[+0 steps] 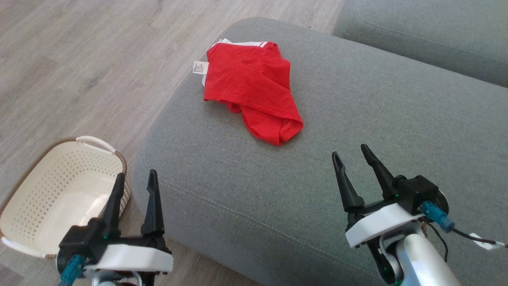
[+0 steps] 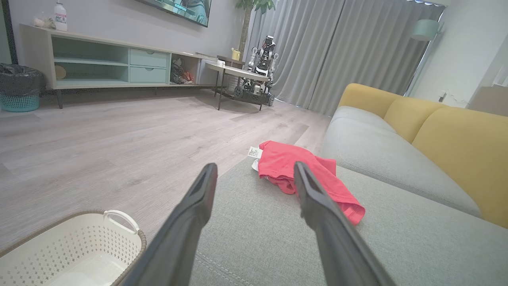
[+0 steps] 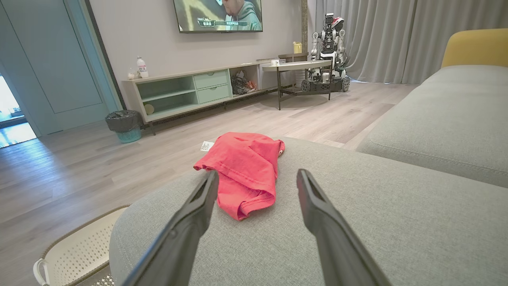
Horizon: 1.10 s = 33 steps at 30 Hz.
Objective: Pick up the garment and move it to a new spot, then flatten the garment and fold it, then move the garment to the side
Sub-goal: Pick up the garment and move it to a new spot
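Floor point(image 1: 79, 59): pale grey wood planks, running along the left of the sofa.
Basket point(image 1: 43, 178): cream and perforated, with a brown woven rim and a white handle. It stands on the floor, just beside the near left corner of the sofa seat.
Left pincer point(image 1: 136, 173): it hovers low at the left, over the gap between basket and seat. Its two dark fingers are spread apart with nothing between them, and in the head view one finger overlaps the basket's rim.
Sofa seat point(image 1: 278, 178): a broad grey fabric cushion with a stitched seam along its near edge.
Garment point(image 1: 250, 89): red with white trim at its far edge, loosely crumpled in overlapping layers. It lies on the sofa seat near the far left edge, well ahead of both pincers and touched by neither.
Care tag point(image 1: 200, 67): small and white, sticking out from the garment's left side at the seat's edge.
Right pincer point(image 1: 350, 150): it hangs above the near right part of the seat, released and empty, its fingers angled toward the garment.
Second cushion point(image 1: 428, 35): grey, at the far right, parted from the seat by a gap.
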{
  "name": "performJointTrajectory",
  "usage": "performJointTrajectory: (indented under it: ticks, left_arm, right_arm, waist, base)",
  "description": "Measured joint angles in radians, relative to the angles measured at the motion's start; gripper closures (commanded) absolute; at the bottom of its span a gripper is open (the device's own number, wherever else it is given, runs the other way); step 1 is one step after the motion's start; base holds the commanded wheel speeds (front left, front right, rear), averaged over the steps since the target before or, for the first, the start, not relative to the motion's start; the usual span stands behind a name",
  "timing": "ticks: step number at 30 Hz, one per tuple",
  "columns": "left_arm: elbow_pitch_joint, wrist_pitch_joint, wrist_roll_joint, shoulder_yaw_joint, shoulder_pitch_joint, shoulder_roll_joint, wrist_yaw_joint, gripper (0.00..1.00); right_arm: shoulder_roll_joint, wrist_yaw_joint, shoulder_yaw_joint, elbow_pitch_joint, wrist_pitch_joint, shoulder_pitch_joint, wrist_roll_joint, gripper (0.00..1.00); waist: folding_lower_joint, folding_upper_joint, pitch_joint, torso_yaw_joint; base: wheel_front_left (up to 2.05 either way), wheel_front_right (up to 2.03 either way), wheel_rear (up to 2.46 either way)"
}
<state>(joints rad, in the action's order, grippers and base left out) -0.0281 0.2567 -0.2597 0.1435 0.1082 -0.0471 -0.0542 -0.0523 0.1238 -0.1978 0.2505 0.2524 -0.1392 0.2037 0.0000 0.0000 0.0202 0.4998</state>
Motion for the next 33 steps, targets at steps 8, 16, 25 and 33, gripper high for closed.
performJointTrajectory:
  ticks: [8,16,25,33]
  left_arm:
    - [0.000,0.000,0.000,-0.013,-0.001,0.000,0.001,0.00]
    - [0.044,0.000,-0.027,-0.061,-0.057,0.001,0.066,0.00]
    - [0.157,0.000,-0.032,-0.126,-0.299,0.003,0.162,0.00]
    - [0.459,-0.032,-0.123,-0.071,-0.668,-0.075,0.179,0.00]
  right_arm:
    - [0.000,0.000,0.016,-0.005,0.000,0.000,0.000,0.00]
    - [0.000,0.000,0.081,-0.051,0.000,0.002,-0.043,0.00]
    - [-0.001,0.000,0.112,-0.127,-0.002,-0.030,-0.160,0.00]
    - [-0.016,0.000,0.146,-0.256,-0.049,-0.124,-0.216,0.00]
  waist:
    - [0.0000,0.0000,0.007,-0.005]
    - [0.0000,0.0000,0.053,-0.009]
    - [0.0000,0.0000,0.177,-0.048]
    - [0.0000,-0.0001,0.339,-0.112]
  base:
    - [0.00,0.00,0.00]
    - [0.00,0.00,0.00]
    - [0.00,0.00,0.00]
    - [0.00,0.00,0.00]
